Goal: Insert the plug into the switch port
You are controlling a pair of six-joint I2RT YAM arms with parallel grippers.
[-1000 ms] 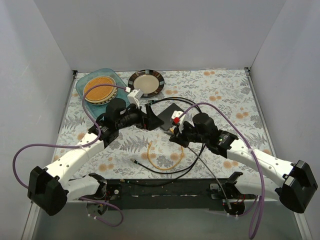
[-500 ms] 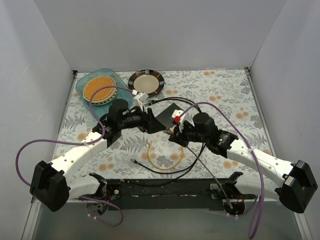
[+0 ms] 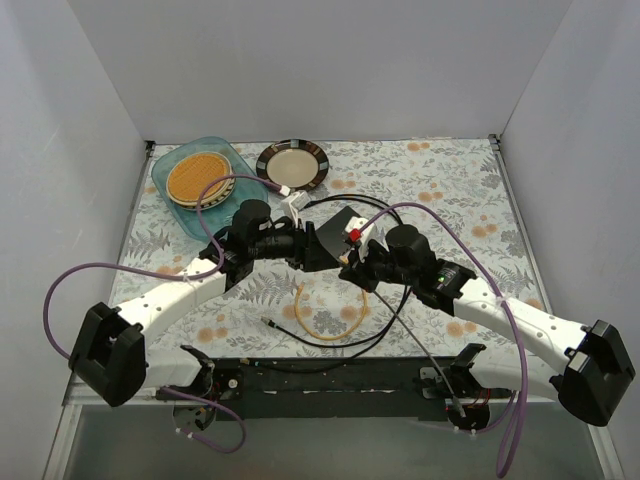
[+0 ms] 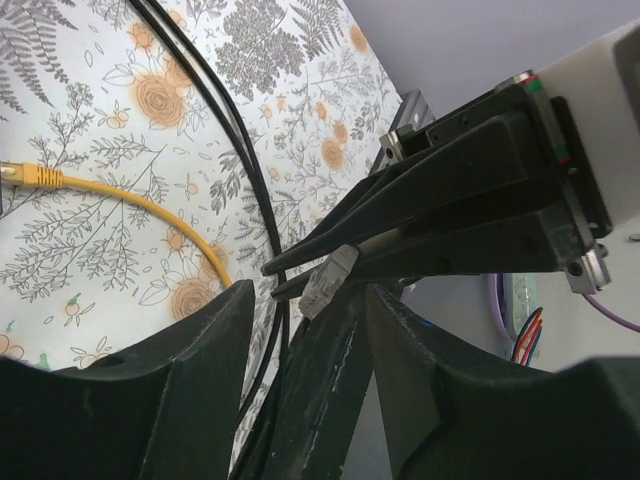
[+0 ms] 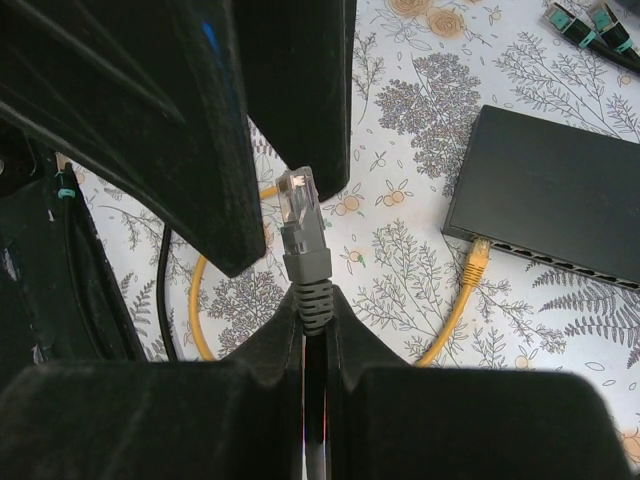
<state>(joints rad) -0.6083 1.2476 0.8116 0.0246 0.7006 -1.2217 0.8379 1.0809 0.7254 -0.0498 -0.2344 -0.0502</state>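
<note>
One plug (image 5: 297, 212) on a grey cable sticks up out of the right gripper (image 5: 315, 305), which is squeezed tight on the plug's grey end. The left gripper (image 4: 308, 300) has its fingers apart, and the plug shows between them. One switch (image 5: 560, 190) lies flat on the bench (image 3: 450, 190) nearby. One yellow cable (image 5: 455, 310) is plugged into its near edge, beside an open switch port (image 5: 520, 256). The two arms bend in and meet in the middle.
</note>
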